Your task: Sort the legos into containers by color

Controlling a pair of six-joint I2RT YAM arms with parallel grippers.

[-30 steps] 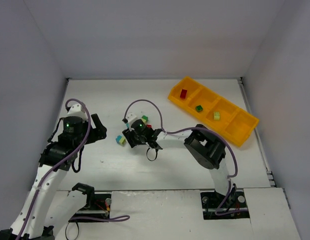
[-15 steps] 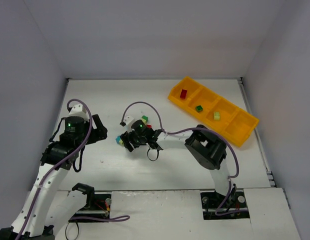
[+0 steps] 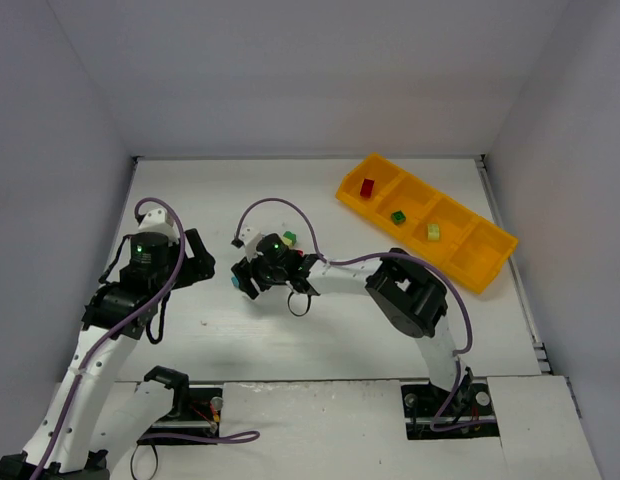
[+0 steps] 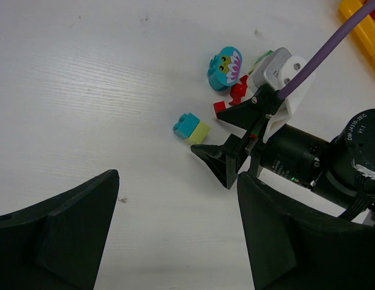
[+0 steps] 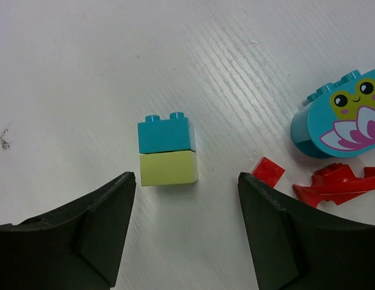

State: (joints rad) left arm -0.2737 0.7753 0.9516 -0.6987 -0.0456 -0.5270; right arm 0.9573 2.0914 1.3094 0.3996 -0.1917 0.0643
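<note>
Covering most of the overhead view, the white worktop (image 3: 190, 190) carries both arms. The right arm (image 3: 410, 300) rises from its base at the near right, folds at a raised elbow and stretches its forearm leftward and low toward the middle. The left arm (image 3: 110, 320) leans up and away from its base at the near left, its wrist bent toward the right arm.

A long orange-yellow tray (image 3: 487, 272) lies diagonally at the far right. From its far-left end, its compartments hold a red brick (image 3: 367, 186), a dark green brick (image 3: 397, 216) and a yellow-green brick (image 3: 433, 231), one in each.

The right end effector (image 5: 186, 178) points down with its fingers spread wide on either side of two joined bricks, touching neither. The left end effector (image 4: 177, 178) hangs well above the worktop, fingers wide apart with nothing between them.

A teal frog-face piece (image 5: 339, 112) lies on the worktop beside a red shaped piece (image 5: 335, 184). The joined pair is a teal brick (image 5: 165, 134) against a pale yellow-green block (image 5: 169, 168). A small red plate (image 5: 268, 171) sits just beside the right finger.
</note>
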